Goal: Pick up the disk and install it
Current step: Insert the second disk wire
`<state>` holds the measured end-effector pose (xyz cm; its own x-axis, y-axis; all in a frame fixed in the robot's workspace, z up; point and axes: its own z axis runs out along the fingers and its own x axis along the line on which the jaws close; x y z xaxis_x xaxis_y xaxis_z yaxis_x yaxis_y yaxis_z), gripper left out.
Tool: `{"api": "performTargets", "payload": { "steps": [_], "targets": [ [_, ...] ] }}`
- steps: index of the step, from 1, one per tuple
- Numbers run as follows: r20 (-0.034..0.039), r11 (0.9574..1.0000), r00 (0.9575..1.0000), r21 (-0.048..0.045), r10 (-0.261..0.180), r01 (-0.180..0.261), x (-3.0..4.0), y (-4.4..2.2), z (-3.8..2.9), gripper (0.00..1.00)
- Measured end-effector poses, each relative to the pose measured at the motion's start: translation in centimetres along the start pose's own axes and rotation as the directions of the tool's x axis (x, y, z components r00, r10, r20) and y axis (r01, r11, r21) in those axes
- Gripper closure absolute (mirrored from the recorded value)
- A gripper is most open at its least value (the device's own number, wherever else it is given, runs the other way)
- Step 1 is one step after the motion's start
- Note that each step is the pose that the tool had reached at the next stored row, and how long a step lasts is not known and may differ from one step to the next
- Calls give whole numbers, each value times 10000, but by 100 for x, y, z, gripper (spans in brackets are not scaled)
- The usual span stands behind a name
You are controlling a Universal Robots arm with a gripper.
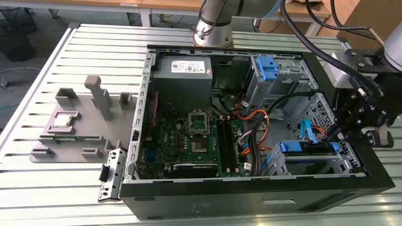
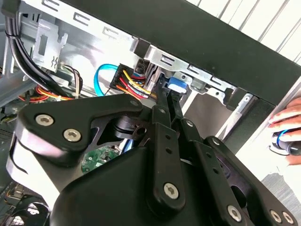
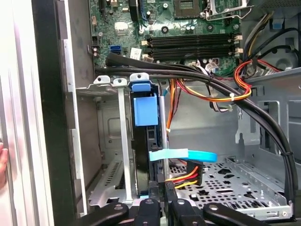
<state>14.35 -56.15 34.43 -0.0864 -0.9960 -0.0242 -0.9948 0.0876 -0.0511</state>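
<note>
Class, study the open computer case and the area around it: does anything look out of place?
Yes: a person's hand rests beside the case close to the gripper, which is at the disk in its bay.

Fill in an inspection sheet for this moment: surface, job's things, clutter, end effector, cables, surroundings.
Surface: slatted metal table carrying an open computer case.
Job's things: disk with blue rails sits in the drive bay at the exterior view's right; in the first wrist view its blue tab stands between the bay walls.
Clutter: grey fixture block with small parts on the table.
End effector: end effector at the disk's end, closed beside it.
Cables: black bundle, red-orange-yellow power leads, blue data cable.
Surroundings: a person's hand beside the case.
</note>
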Motion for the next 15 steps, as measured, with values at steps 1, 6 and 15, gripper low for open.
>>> {"api": "performTargets", "payload": {
  "steps": [1, 6, 15],
  "targets": [
    [1, 10000, 10000, 5, -2, 2, 6, -1, 2, 84],
    [4, 10000, 10000, 18, -7, 7, 31, 5, 20, 84],
    [0, 10000, 10000, 19, -15, 15, 40, 15, 46, 84]
  ]
}}
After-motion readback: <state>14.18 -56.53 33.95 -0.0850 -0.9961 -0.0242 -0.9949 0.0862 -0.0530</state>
